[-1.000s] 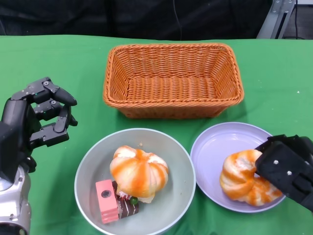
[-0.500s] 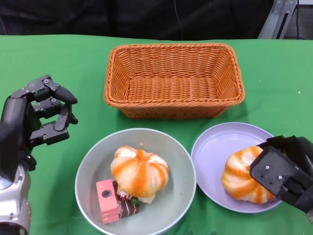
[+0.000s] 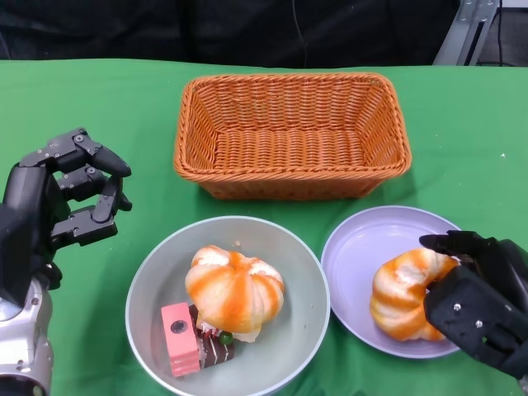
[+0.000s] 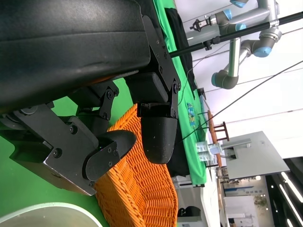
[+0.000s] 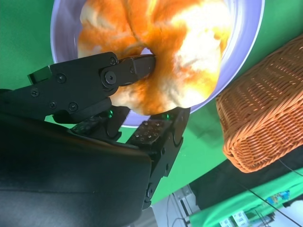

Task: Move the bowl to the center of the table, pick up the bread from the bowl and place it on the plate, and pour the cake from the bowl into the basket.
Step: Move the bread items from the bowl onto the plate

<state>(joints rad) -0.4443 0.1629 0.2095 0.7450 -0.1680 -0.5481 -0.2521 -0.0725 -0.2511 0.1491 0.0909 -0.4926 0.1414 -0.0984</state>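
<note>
On the plate (image 3: 363, 247) at our right, our right hand (image 3: 478, 301) grips one bread (image 3: 404, 295), while the second bread (image 3: 234, 289) in the bowl (image 3: 153, 285) lies nearer our nearly closed left hand (image 3: 62, 206).

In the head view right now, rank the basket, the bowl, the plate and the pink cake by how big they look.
1. basket, the largest.
2. bowl.
3. plate, a little smaller than the bowl, though the right hand hides part of it.
4. pink cake, plainly the smallest.
</note>
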